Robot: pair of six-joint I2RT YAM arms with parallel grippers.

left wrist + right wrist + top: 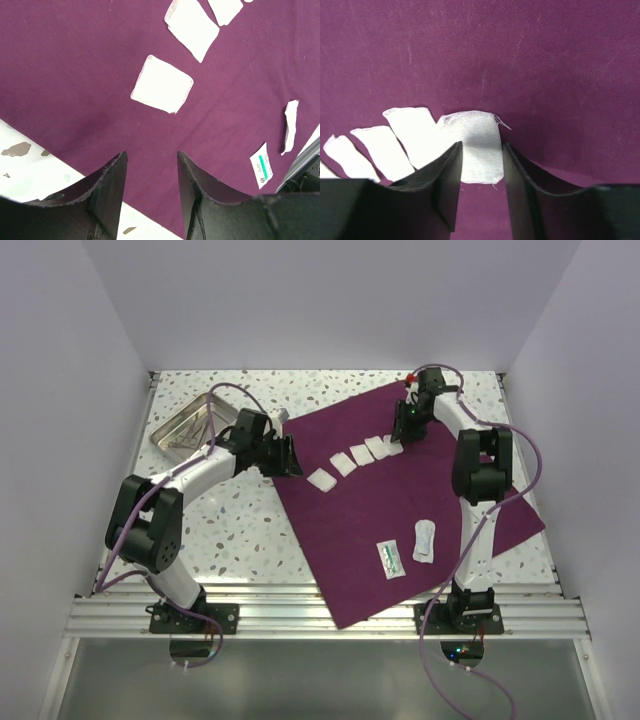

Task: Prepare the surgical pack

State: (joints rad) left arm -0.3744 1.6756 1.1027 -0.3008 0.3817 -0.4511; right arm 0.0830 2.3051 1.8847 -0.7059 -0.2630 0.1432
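Observation:
The surgical pack (350,530) is a deep purple cloth spread flat as a wide sheet across the table's middle and right. Several white gauze squares (343,464) lie on it in a row. My right gripper (403,435) is down at the row's right end. In the right wrist view it (482,146) stands open, astride the end gauze square (477,132), which lies flat on the cloth (545,75). My left gripper (290,457) hovers open over the cloth's left edge. Its fingers (151,156) are empty, and a gauze square (162,84) lies ahead of them.
A green-labelled packet (390,559) and a white packet (424,541) lie on the cloth near the right arm's base. A metal tray (178,412) holding instruments sits at the back left. White walls enclose the speckled table (240,530).

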